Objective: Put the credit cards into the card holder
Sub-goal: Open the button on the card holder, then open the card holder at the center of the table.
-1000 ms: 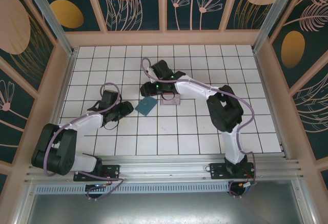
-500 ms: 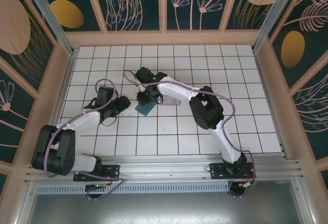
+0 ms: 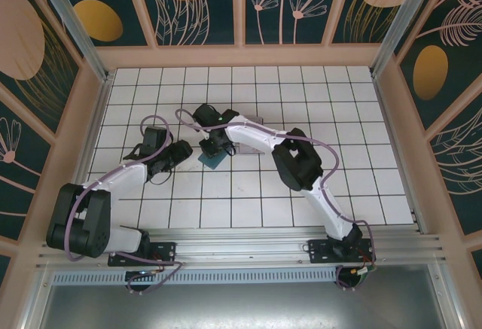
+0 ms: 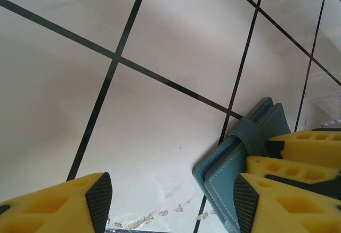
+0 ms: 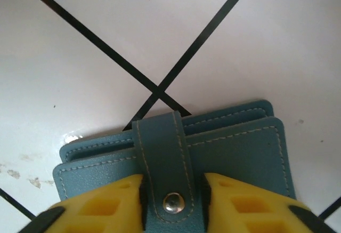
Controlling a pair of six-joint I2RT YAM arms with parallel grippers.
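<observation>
The card holder [image 3: 212, 160] is a teal folded wallet lying flat on the white tiles, with its strap [image 5: 160, 147] and metal snap [image 5: 174, 202] fastened. My right gripper [image 5: 171, 201] is down on it, its yellow fingers [image 5: 101, 206] pressed against both sides of the strap. It sits over the wallet's far edge [image 3: 215, 145]. My left gripper [image 3: 181, 154] stands open just left of the wallet, nothing between its pads [image 4: 99, 200]. The wallet's corner [image 4: 234, 163] lies by its right finger. The credit cards are hidden.
A small clear plastic box [image 4: 326, 107] stands just beyond the wallet, mostly covered by the right arm [image 3: 260, 135]. Wooden walls [image 3: 241, 56] enclose the tiled floor. Scuff marks [image 4: 160, 214] lie between the left fingers.
The right arm came down onto the wallet and its jaws closed on the strap. The left gripper drew back a little to the left.
</observation>
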